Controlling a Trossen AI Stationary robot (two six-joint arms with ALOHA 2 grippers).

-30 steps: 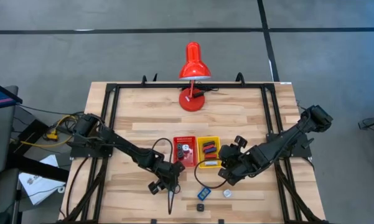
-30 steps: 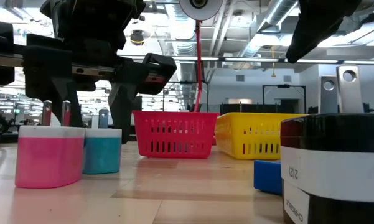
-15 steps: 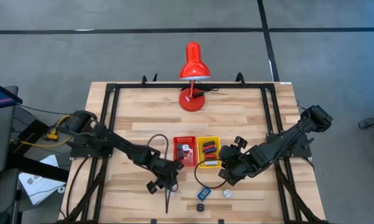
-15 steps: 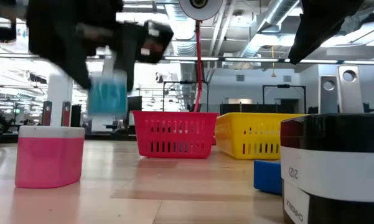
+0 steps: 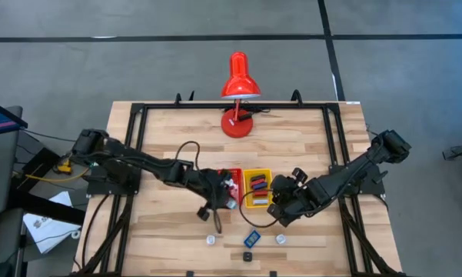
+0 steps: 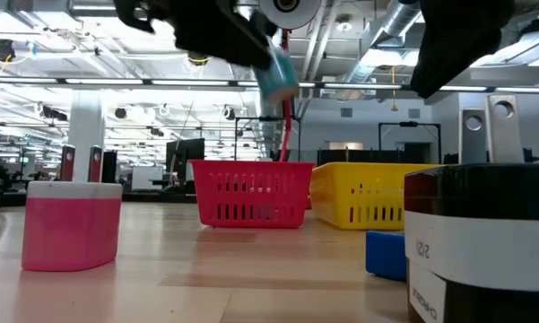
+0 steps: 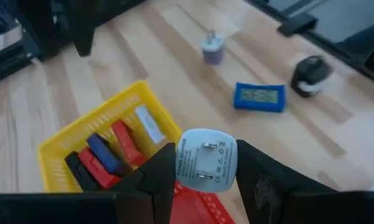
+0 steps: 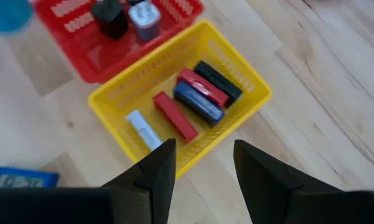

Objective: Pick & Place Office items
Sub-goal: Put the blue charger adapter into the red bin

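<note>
The left gripper (image 7: 202,180) pinches a small, light blue-and-white plastic plug adapter (image 7: 205,163) by its hard, slick sides, prongs outward, likely light and rigid, above the red slotted plastic basket (image 5: 229,187). Farther off, the right gripper (image 8: 202,163) hangs half-open, empty, over the yellow slotted plastic basket (image 8: 249,99).

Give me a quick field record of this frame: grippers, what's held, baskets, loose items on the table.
left gripper: shut on teal plug adapter, carried above the red basket
right gripper: open, empty, over the yellow basket
red basket contents: a black and a grey adapter
yellow basket contents: red, blue, black and white flat pieces
loose on table: pink adapter, blue flat device, black-and-white adapter, small grey adapter
background: red desk lamp
</note>
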